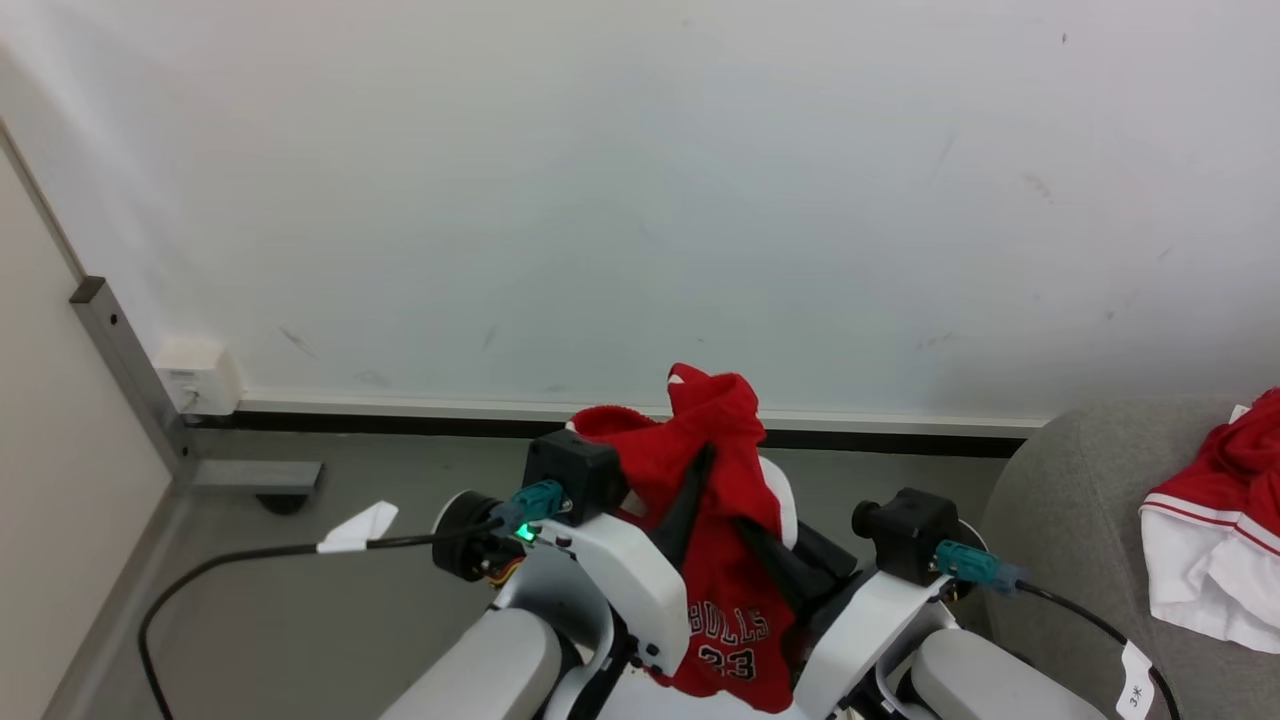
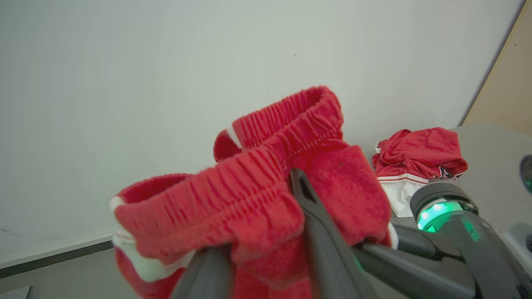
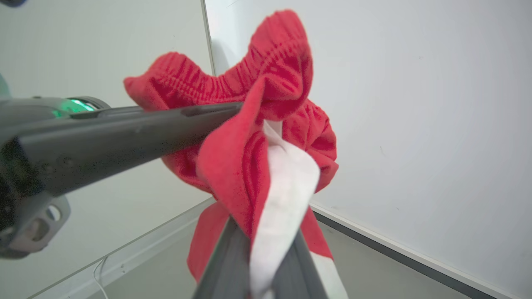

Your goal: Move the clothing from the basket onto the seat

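Two red pieces show in the head view: a red garment [image 1: 715, 420] printed BULLS 23 hangs raised before the wall [image 1: 640, 200], with my left jaws and right jaws both in its folds, and a second red garment [image 1: 1230, 480] lies on the grey seat [image 1: 1070, 500] at the right. In the left wrist view, my left jaws stand parted around the bunched elastic waistband; I cannot tell whether they pinch it. In the right wrist view, the right jaws are pressed together on a fold of red and white cloth.
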